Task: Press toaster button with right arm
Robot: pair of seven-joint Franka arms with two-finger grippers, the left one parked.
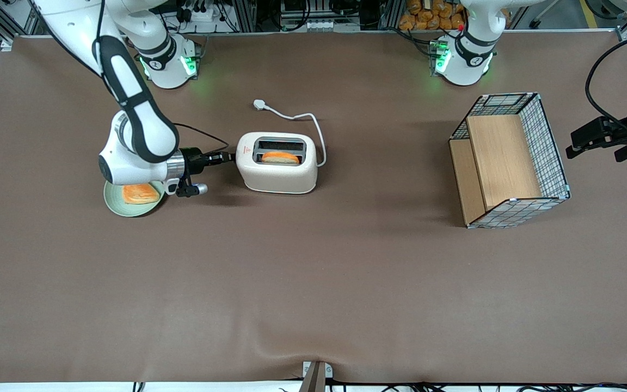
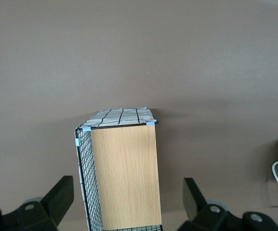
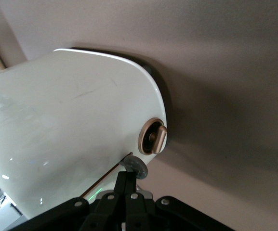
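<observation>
The toaster (image 1: 277, 170) is sitting on the brown counter (image 1: 313, 283), well in from every edge, with wide bare surface between it and the front camera. A slice of toast (image 1: 281, 158) is standing in its dark top slot. Its white cord (image 1: 313, 128) is trailing from the end toward the parked arm, looping away from the front camera and ending in a plug (image 1: 259, 104).

Toward the parked arm's end of the counter, well apart from the toaster, a wire basket (image 1: 511, 159) with wooden panels is lying on its side. Toward the working arm's end, a pale green plate (image 1: 131, 199) with another slice of toast (image 1: 140, 193) is lying partly under the right arm (image 1: 134, 117), near the toaster's marked end.

The right arm is reaching in at a downward slant, and its gripper (image 1: 225, 158) is pointing straight at the toaster end that carries the red triangle mark (image 1: 244, 147). In the right wrist view the jaws are drawn together into one narrow tip, holding nothing, and that tip (image 3: 128, 179) is meeting the toaster button (image 3: 135, 166), a small round grey tab projecting from the cream end wall. Just beside the button, a round copper-rimmed dial (image 3: 153, 136) is sitting on the same end wall, untouched.
</observation>
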